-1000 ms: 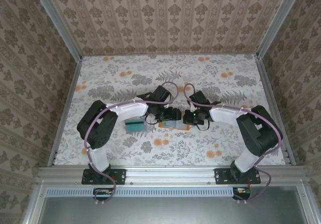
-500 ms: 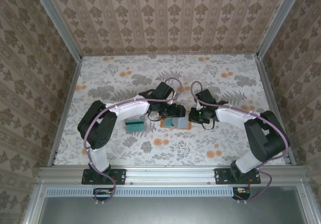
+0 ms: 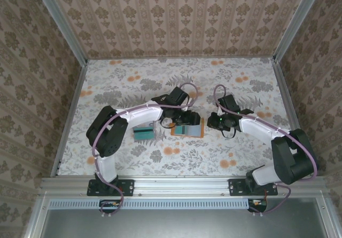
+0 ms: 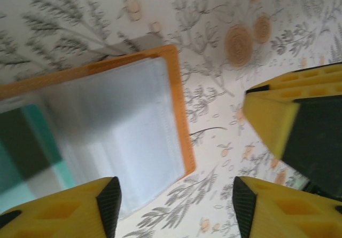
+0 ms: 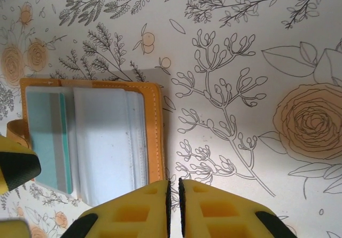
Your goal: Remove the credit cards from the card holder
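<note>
The card holder lies open on the flowered table, orange rim round a pale grey-blue inside. A teal credit card sits in its left part, and the same card shows in the left wrist view beside a dark patch. My left gripper hovers over the holder, open, with its fingers astride the holder's corner and nothing held. My right gripper is just right of the holder, its pads almost touching over bare table.
A small stack of teal and dark cards lies on the table left of the holder, beside the left forearm. Patterned walls and metal rails enclose the table. The right gripper's yellow finger is close to my left jaws.
The right gripper has drawn back to the right, off the holder. The left gripper has shifted right over the holder and its jaws have narrowed somewhat.
</note>
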You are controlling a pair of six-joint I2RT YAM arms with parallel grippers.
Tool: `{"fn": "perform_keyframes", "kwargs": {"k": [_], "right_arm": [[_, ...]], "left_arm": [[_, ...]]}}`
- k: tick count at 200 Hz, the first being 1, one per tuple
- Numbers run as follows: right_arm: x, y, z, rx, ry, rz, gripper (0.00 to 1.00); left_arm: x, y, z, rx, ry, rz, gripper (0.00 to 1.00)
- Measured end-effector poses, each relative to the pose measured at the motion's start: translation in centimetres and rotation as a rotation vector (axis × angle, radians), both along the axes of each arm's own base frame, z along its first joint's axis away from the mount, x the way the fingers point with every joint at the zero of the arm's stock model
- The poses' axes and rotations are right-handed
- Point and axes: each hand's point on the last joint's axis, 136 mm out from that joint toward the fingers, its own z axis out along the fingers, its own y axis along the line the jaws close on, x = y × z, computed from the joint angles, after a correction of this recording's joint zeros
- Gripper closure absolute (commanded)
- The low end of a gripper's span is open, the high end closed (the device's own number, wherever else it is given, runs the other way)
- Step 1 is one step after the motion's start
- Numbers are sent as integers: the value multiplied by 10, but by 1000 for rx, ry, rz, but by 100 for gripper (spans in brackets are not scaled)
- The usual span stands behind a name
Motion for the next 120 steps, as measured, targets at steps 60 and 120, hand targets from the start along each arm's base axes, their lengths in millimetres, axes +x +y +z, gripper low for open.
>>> {"fn": "perform_keyframes", "kwargs": {"k": [60,120], "right_arm": [[3,35,0,77,30,57,82],[13,66,-3,142,55,86,81]], "left_arm": [[22,56,-23,87,22,143,59],[21,70,-36,120,38,169,61]]}}
